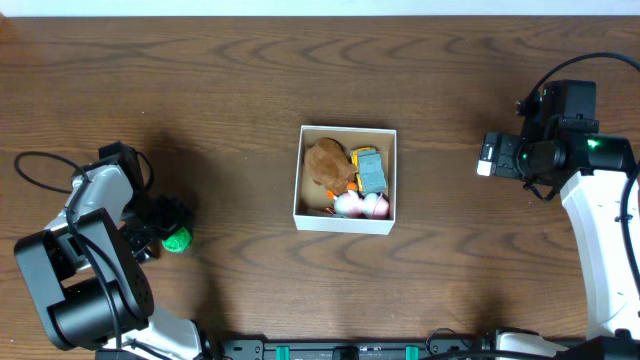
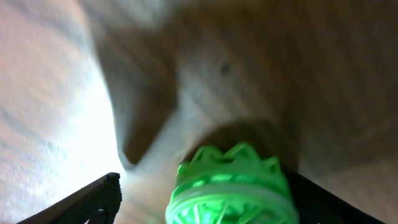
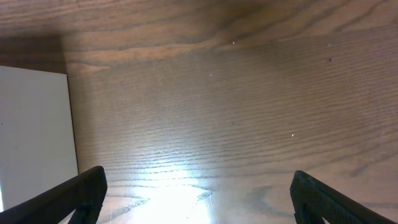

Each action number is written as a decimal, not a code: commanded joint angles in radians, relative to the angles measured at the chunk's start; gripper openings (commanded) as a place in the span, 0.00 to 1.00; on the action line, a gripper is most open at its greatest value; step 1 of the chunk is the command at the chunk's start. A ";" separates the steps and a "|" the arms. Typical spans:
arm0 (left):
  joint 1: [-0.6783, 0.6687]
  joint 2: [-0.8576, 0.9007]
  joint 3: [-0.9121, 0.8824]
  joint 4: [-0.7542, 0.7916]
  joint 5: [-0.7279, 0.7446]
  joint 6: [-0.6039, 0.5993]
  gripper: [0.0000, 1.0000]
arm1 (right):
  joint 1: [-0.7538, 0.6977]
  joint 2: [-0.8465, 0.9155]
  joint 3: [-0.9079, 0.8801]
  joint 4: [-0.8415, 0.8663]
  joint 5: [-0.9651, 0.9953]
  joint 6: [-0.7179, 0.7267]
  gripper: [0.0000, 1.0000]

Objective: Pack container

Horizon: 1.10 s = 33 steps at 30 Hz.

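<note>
The container (image 1: 345,222), a square white-walled box with a brown inside, stands at the table's middle. It holds a brown plush toy (image 1: 326,162), an orange and grey-blue toy (image 1: 369,170) and pink and white egg shapes (image 1: 360,205). A green ribbed toy (image 1: 177,240) lies on the table at the far left. My left gripper (image 1: 163,231) is open around it. In the left wrist view the green toy (image 2: 230,186) sits between the fingers (image 2: 202,190), close to the right one, with a gap on the left. My right gripper (image 1: 487,157) is open and empty at the right, above bare wood (image 3: 199,186).
The container's white outer wall (image 3: 34,124) shows at the left edge of the right wrist view. A black cable (image 1: 40,165) loops by the left arm. The table is dark brown wood.
</note>
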 commanded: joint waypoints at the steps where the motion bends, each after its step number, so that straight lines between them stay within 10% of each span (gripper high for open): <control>1: -0.017 0.009 -0.014 -0.016 -0.014 0.010 0.84 | -0.002 0.006 0.002 0.005 0.000 -0.014 0.95; 33: -0.087 0.009 -0.043 0.049 -0.015 0.009 0.59 | -0.002 0.006 0.002 -0.024 0.003 -0.029 0.94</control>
